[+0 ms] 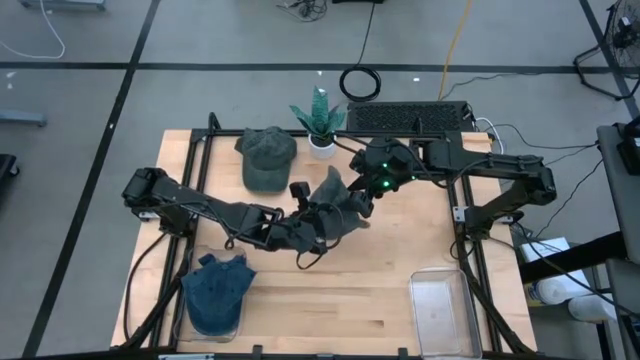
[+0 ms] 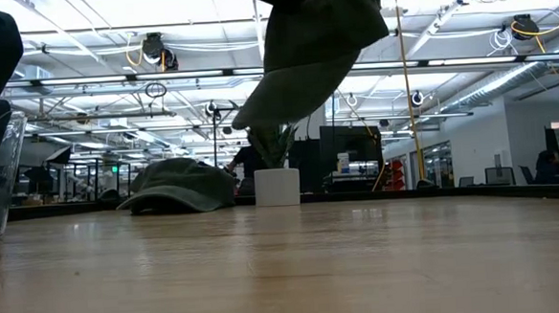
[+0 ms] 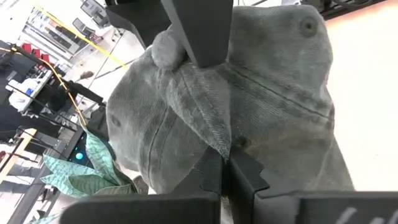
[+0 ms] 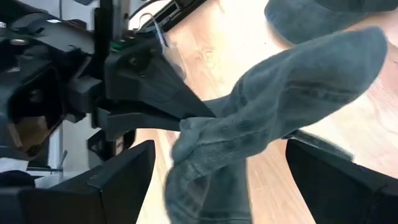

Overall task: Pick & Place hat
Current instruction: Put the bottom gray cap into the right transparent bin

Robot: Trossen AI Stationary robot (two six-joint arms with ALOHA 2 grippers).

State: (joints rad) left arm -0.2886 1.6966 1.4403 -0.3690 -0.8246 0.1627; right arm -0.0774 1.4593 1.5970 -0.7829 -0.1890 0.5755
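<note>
Above mid-table, left gripper (image 1: 335,212) clamped on grey hat (image 1: 343,197), right gripper (image 1: 375,187) fingers spread wide beside it, green hat (image 1: 267,157) lying by potted plant (image 1: 320,122).

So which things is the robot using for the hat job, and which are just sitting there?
In the job:
- gray hat, lifted off the table, pinched in the shut left gripper
- right gripper, open, right beside the hat

Just lying about:
- green hat on the table
- blue hat in a clear bin
- potted plant
- empty clear bin
- keyboard
</note>
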